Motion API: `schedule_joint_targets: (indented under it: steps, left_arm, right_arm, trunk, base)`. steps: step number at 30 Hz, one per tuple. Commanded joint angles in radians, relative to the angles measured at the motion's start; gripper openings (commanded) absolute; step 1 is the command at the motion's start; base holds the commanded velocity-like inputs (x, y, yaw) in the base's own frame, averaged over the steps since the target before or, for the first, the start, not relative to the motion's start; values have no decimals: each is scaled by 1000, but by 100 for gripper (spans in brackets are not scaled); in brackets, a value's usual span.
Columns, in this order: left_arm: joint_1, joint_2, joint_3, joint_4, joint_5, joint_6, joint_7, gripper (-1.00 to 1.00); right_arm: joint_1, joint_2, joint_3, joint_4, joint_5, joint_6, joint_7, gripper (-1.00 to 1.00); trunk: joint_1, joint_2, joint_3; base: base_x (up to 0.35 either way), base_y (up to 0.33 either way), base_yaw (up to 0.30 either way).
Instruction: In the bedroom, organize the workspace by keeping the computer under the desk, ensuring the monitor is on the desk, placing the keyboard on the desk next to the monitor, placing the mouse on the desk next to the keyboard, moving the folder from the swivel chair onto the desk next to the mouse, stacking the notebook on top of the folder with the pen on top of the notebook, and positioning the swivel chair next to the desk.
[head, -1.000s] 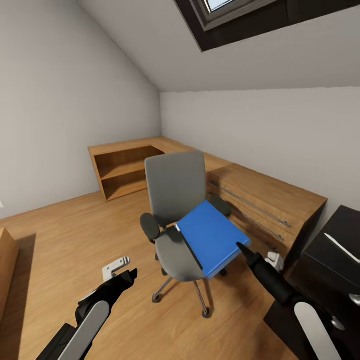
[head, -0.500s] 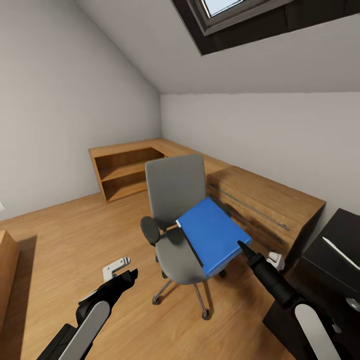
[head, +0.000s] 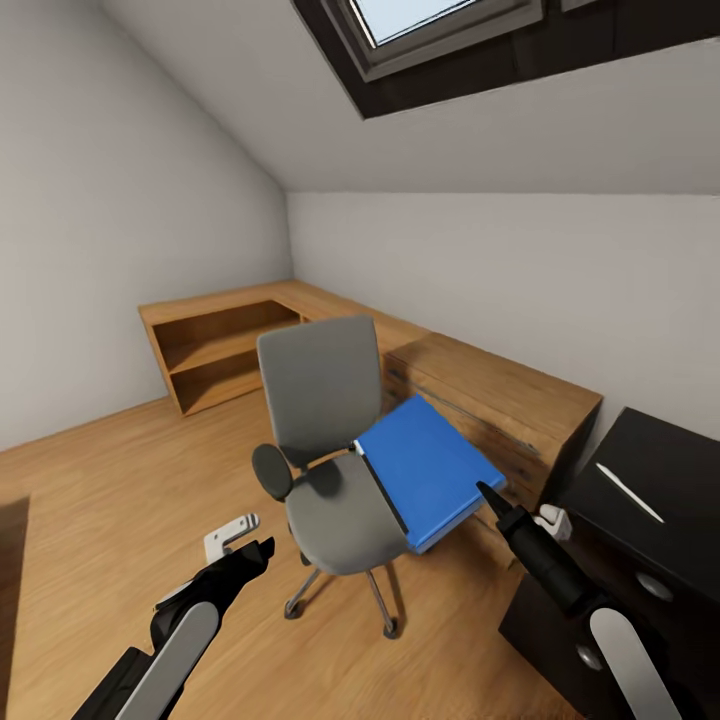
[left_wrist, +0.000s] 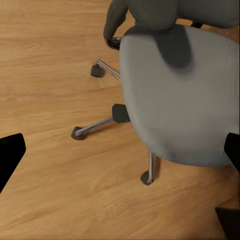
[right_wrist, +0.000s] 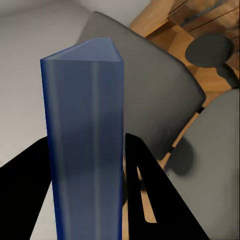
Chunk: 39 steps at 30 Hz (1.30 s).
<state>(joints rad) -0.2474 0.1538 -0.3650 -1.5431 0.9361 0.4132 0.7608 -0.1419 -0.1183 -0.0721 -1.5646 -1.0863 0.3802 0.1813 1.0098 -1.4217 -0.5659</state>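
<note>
folder (head: 428, 477) now lifted off swivel chair (head: 330, 452) | right end effector (head: 487, 495) clamps it | left end effector (head: 250, 545) spread, empty | desk (head: 660, 480) nearer — placing comes next

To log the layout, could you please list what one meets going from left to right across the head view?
Open wooden shelf unit → left pincer → swivel chair → folder → desk.
</note>
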Motion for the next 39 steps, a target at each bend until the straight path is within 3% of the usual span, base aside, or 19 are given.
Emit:
schedule_joint_targets:
  steps: [1,7,19,23,27,31,39]
  left_arm:
    - [-1,1,-2,-2,6,1,8,100]
    - [-1,2,-2,-2,6,1,8,100]
    - [4,1,-4,-8,4,-1,8,100]
    - [15,-2,-26,-18,3,-2,8,100]
    - [16,-3,-50,-20,3,-2,8,100]
    - [17,-4,-123,-19,-2,-2,10,100]
    - [17,-6,-203,-17,-6,-2,11,100]
  right_arm:
    - [-1,0,-2,0,-6,7,1,-100]
    - [-1,-1,-2,0,-4,9,4,-100]
    - [-1,0,-3,4,-4,6,1,-100]
    - [-1,0,-13,15,-4,4,2,-100]
    - [-1,1,-75,36,-5,5,0,-100]
    - [-1,2,-161,68,-6,7,-1,-100]
    - [-1,3,-264,96,-8,7,-17,-100]
  trunk:
    - [-4,7,2]
    - [-27,49,23]
    - [-73,133,60]
    - [-88,161,73]
    - [-104,189,85]
    - [-119,217,98]
    - [-130,238,107]
  base:
    - [0,0,-276]
    - [0,0,-226]
    - [0,0,-11]
    - [0,0,-184]
    - [0,0,-251]
    - [0,0,-264]
    - [0,0,-288]
